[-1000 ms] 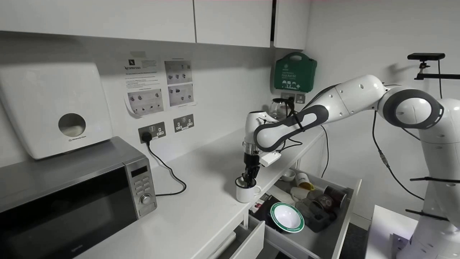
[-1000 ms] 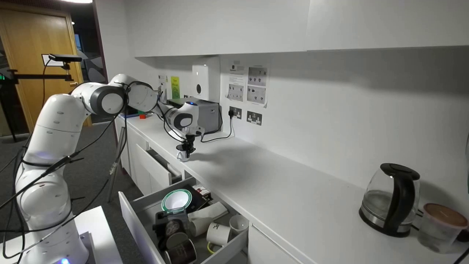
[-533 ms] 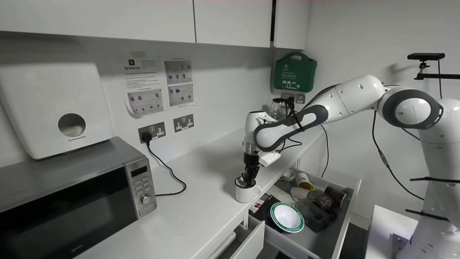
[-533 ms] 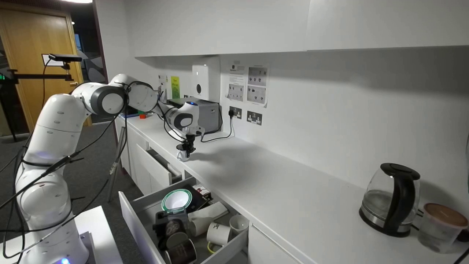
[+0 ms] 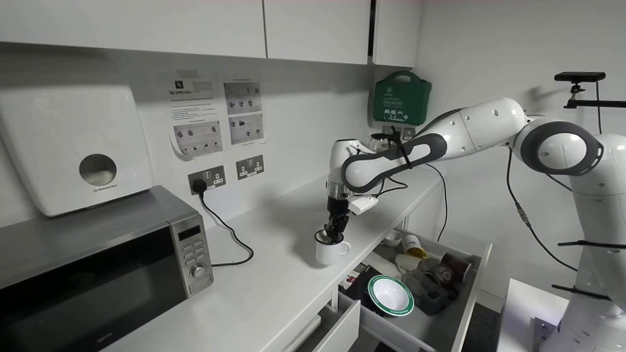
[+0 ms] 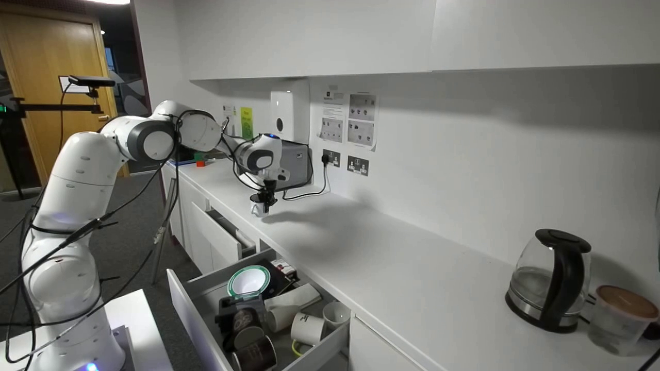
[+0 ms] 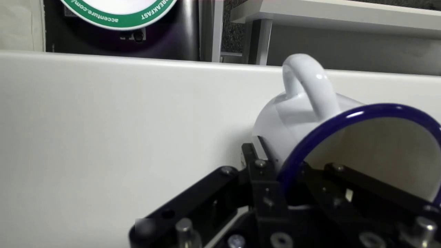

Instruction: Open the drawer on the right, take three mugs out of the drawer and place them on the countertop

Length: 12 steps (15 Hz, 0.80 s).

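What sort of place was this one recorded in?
Likely a workplace kitchenette: it has a microwave, a glass kettle and a green first aid kit.

Arm [image 5: 489, 128]: glossy white | joint rings [image 5: 529, 147]: dark grey | cables [image 6: 95, 224]: black | hand [image 7: 279, 162]: black, silver screws [image 7: 260, 163]

Looking like an office kitchenette: microwave [image 5: 93, 288] and kettle [image 6: 559, 283] are standing on the counter [image 6: 423, 278], mugs [image 6: 308, 329] are lying in a drawer [image 6: 191, 314], Nespresso notice [image 5: 195, 117] and first aid kit [image 5: 401, 100] are hanging on walls [image 5: 313, 107], bowl [image 7: 117, 22] is showing "accenture.com" and "BREAKFAST".
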Motion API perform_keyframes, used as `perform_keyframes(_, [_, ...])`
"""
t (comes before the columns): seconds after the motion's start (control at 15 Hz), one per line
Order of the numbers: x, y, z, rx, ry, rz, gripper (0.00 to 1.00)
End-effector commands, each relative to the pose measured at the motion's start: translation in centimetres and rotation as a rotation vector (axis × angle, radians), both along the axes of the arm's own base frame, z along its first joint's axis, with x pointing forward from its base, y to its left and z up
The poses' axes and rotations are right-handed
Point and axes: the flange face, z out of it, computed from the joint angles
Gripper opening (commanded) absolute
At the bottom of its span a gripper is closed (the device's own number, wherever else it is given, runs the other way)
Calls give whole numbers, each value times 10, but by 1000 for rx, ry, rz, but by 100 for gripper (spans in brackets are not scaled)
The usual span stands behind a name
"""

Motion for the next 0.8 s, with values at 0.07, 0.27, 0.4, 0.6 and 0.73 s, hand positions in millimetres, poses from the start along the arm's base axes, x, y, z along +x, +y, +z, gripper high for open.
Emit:
perform_keyframes(0.07, [11,2,26,6,17,5,1])
perform_keyframes(0.27, [17,1,33,12,21,-1,1])
perform_keyframes(0.4, [22,0,37,17,14,-3,1])
perform_keyframes(0.6, [28,-1,41,21,6,-2,1])
perform_keyframes(0.73, [33,-1,41,22,6,-1,1])
